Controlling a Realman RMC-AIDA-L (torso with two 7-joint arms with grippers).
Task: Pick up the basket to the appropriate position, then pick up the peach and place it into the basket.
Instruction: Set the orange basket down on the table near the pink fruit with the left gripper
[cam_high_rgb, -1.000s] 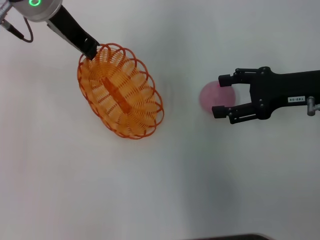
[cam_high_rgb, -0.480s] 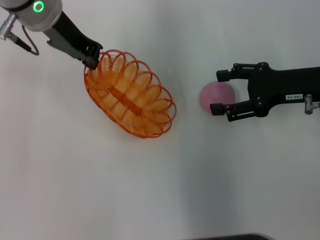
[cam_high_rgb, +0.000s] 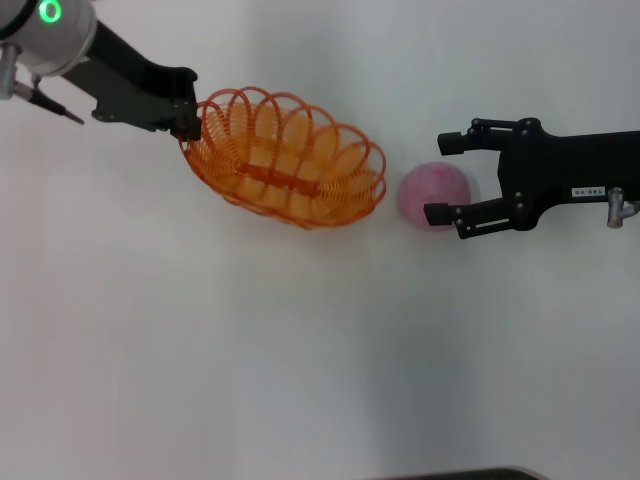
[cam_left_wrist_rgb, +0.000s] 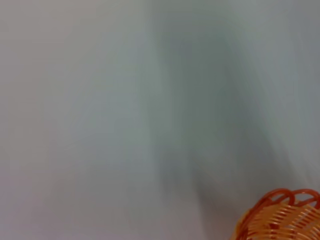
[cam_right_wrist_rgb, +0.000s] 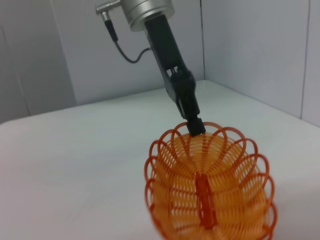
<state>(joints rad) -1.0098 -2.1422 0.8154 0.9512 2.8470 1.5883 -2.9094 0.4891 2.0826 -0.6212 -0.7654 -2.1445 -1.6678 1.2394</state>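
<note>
The orange wire basket (cam_high_rgb: 285, 160) hangs tilted, its long axis running left to right, with my left gripper (cam_high_rgb: 190, 118) shut on its left rim. The basket's right end lies close to the pink peach (cam_high_rgb: 430, 195), with a small gap between them. My right gripper (cam_high_rgb: 440, 178) is open, one finger above the peach's front part, the other beyond its back edge. The right wrist view shows the basket (cam_right_wrist_rgb: 210, 192) from its far end, with the left gripper (cam_right_wrist_rgb: 196, 127) pinching the rim. Only a piece of the basket's rim (cam_left_wrist_rgb: 280, 215) shows in the left wrist view.
The white table (cam_high_rgb: 300, 350) carries nothing else in view. Grey walls (cam_right_wrist_rgb: 250, 45) stand behind the left arm in the right wrist view. A dark edge (cam_high_rgb: 460, 473) shows at the table's front.
My left arm has swung the basket to the right, turning it until its long axis lies sideways and its end is near the peach. The right gripper has hardly moved.
</note>
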